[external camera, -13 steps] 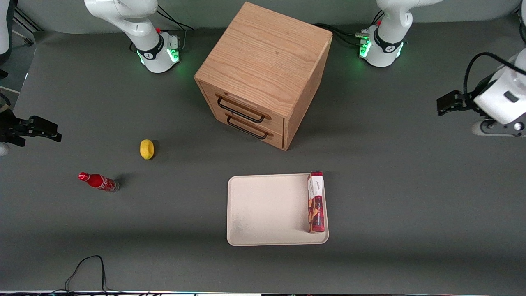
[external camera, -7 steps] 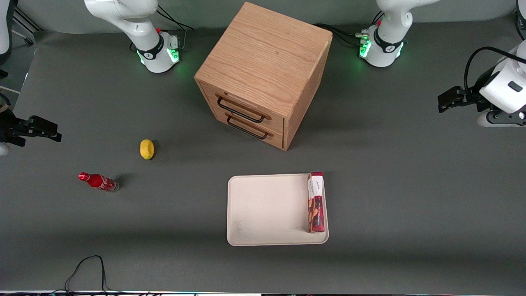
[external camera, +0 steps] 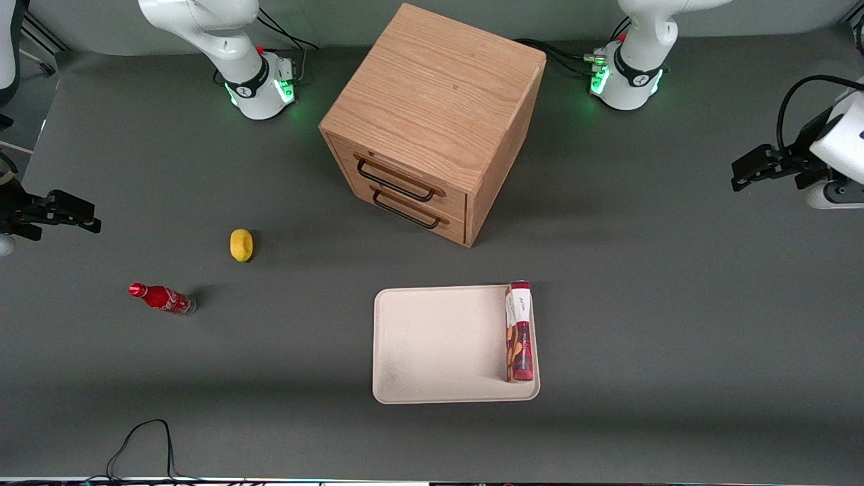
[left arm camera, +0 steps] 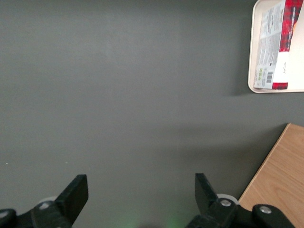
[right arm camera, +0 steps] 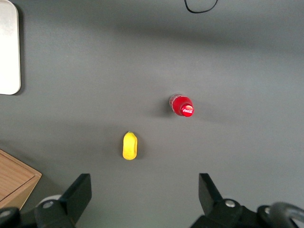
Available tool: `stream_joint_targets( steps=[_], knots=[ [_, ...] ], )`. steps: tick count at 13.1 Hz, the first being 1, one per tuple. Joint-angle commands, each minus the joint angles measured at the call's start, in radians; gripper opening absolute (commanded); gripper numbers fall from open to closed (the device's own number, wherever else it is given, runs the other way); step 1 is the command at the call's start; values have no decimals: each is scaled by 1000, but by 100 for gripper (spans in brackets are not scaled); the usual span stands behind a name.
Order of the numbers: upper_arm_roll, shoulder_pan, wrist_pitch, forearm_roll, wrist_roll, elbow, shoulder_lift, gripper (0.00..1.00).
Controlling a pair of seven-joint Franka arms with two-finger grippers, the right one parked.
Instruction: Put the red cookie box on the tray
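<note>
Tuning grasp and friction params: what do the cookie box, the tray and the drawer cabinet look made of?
Red cookie box: printed cardboard, slight sheen; flat panels, barcode. Tray: cream, matte, probably moulded plastic; rounded corners, low rim. Drawer cabinet: wood or wood veneer, visible grain, with dark, likely metal handles. Gripper is open, up over the working arm's end of the table, away from all three.

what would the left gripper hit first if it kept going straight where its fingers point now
Probably bare table: the open gripper faces empty grey surface, with the red cookie box on the tray well off its line.
</note>
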Motion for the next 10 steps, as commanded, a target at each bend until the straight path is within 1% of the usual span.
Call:
stream_joint_targets(
  steps=[1, 3, 6, 10],
  knots=[
    [46, -75, 16, -9, -1, 5, 4, 100],
    [43, -77, 14, -8, -11, 12, 7, 100],
    [41, -69, -4, -11, -4, 110, 75, 100],
    [41, -66, -2, -12, 6, 108, 77, 100]
  ],
)
